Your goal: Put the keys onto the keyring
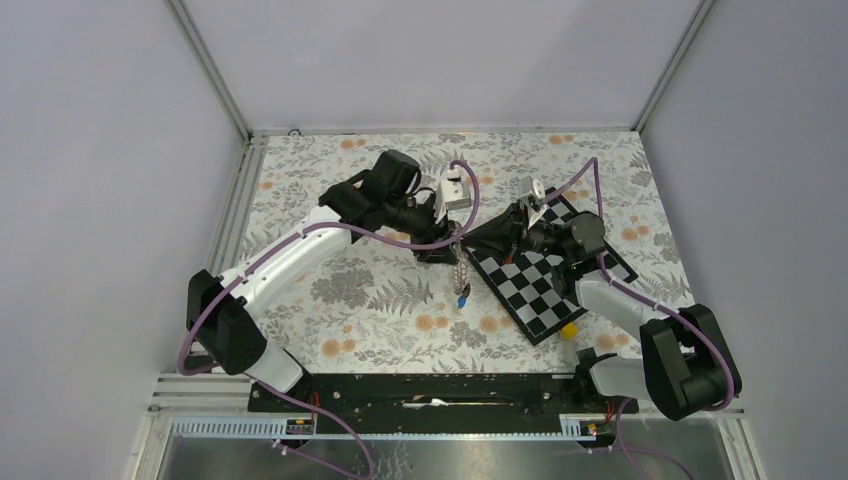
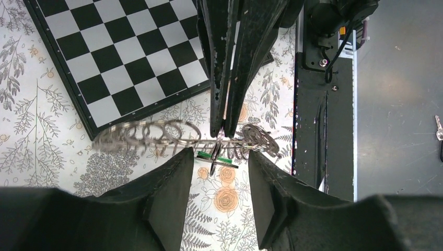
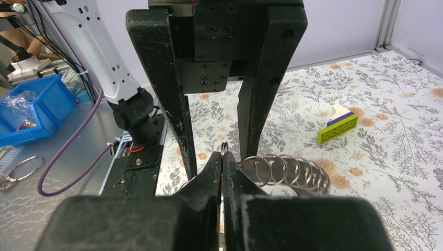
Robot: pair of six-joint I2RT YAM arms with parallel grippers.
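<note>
The keyring [image 2: 156,133] is a chain of silver rings, held up in the air and stretched sideways in the left wrist view. My right gripper [image 3: 222,156] is shut on one ring of it, and its rings [image 3: 284,170] trail to the right. My left gripper [image 2: 220,157] is open, with its fingers either side of the pinched ring, not touching. A green key [image 2: 225,159] hangs at that ring. In the top view the chain [image 1: 461,268] dangles below both grippers, with a blue key [image 1: 462,298] at its end. The black-brown key is beside the blue key.
A black-and-white checkerboard [image 1: 545,280] lies under the right arm. A small yellow block [image 1: 568,331] sits at its near corner. A yellow-green stick [image 3: 337,128] lies on the floral cloth. A blue bin [image 3: 31,110] and a loose ring [image 3: 21,170] are off the table.
</note>
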